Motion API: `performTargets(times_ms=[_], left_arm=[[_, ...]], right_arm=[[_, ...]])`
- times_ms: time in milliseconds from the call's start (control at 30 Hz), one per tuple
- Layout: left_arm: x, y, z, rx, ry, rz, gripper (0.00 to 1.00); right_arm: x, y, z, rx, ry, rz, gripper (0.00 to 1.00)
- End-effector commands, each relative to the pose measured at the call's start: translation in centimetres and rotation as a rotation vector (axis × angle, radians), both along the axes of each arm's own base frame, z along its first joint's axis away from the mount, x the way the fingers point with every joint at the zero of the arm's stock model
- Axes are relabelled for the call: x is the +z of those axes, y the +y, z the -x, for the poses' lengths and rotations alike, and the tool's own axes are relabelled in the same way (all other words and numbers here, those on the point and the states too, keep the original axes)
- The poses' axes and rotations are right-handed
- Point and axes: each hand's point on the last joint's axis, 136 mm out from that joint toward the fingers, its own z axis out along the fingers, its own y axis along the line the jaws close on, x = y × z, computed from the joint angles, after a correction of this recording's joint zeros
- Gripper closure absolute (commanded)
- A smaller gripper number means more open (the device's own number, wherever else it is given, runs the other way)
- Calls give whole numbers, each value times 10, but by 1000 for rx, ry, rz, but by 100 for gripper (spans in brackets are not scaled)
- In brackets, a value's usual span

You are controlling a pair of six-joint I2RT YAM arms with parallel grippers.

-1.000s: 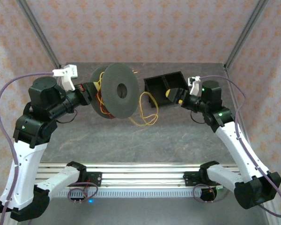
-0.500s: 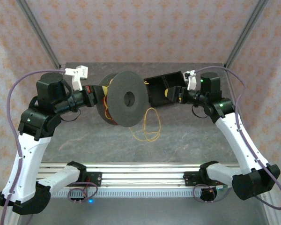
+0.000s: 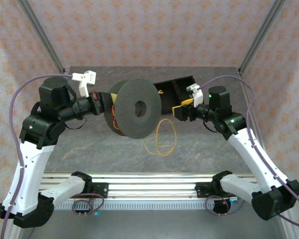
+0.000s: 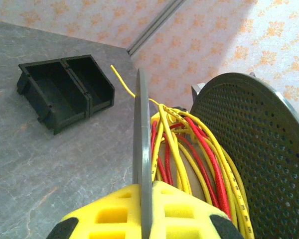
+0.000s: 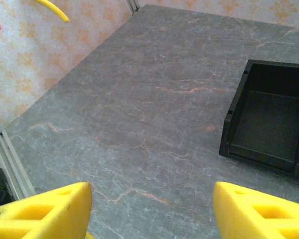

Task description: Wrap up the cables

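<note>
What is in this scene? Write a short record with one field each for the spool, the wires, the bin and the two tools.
spool: round, dark grey, perforated, held up on edge
wires: yellow and red, partly wound on the spool, with a loose loop trailing below it
bin: black, two compartments, standing on the table
left tool: shut on one rim of the spool
right tool: open, holding nothing
</note>
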Motion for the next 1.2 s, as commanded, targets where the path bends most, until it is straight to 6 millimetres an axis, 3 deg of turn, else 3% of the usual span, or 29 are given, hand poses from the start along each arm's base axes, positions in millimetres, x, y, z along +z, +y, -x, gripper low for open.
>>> performTargets(times_ms=[0,667,1167], left_arm=[[46,-8,14,-62,-142,86,100],[44,-8,16,-59,-116,108,100],[49,-10,19,-73,-119,132,100]], right_arm=[[-3,3,3,40,-41,29,35],[1,-3,36,79,-65,-1,34],[-9,11,41,180,-9,-25,34]])
